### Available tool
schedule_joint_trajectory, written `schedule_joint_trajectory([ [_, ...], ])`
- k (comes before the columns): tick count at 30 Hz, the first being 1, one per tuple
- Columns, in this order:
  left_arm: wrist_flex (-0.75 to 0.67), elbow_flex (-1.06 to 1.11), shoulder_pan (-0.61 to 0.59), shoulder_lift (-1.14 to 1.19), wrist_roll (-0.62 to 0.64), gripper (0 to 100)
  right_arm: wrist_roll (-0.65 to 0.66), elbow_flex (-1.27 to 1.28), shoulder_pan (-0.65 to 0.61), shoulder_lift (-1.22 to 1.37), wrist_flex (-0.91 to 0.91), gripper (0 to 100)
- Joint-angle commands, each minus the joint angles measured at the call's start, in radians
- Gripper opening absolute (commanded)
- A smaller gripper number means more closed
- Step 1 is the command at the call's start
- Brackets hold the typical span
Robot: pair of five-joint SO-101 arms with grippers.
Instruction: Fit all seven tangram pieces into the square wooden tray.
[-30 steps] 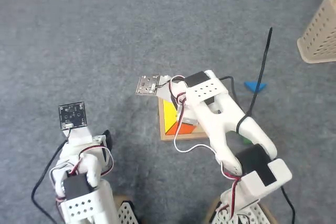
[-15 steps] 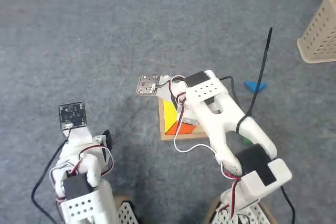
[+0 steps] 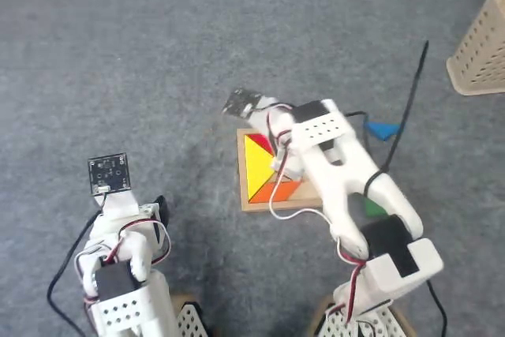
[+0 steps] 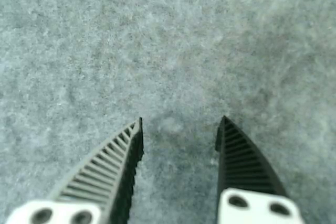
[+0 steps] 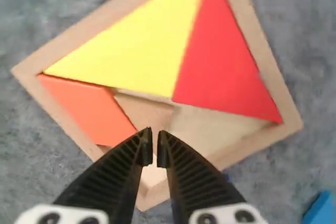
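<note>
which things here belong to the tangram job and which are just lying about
Job: wooden tray, yellow piece, red piece, orange piece inside it; blue piece and green piece on the carpet; right gripper above the tray.
Lying about: slatted basket, black cable, left gripper over carpet.

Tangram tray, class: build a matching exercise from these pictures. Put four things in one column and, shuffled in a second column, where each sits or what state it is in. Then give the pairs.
Column one
1. yellow triangle
2. blue piece
3. left gripper
4. right gripper

Column two
A. on the carpet, outside the wooden tray
B. shut, over the tray
C. open, over carpet
D. inside the tray, edge to edge with the red triangle

Pairs: 1-D, 2-A, 3-C, 4-B
</note>
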Motion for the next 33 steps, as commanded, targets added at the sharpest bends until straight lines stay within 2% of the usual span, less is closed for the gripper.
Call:
schedule_joint_trajectory([
  [1, 0.005, -0.013, 0.002, -0.014, -0.005, 22, -0.109, -0.003, 0.050, -0.050, -0.028, 0.6],
  [7, 0.005, -0.013, 0.002, -0.014, -0.005, 22, -0.232, 0.368, 0.045, -0.240, -0.424, 0.6],
  [9, 0.005, -0.013, 0.002, -0.014, -0.005, 22, -0.253, 0.440, 0.044, -0.265, -0.503, 0.6],
  [13, 0.005, -0.013, 0.002, -0.014, -0.005, 22, -0.252, 0.445, 0.036, -0.220, -0.510, 0.6],
  [19, 0.005, -0.013, 0.002, -0.014, -0.005, 22, -0.253, 0.411, -0.039, -0.124, -0.504, 0.6],
  [33, 0.005, -0.013, 0.003, -0.014, -0.005, 22, -0.258, 0.416, -0.035, -0.312, -0.389, 0.6],
])
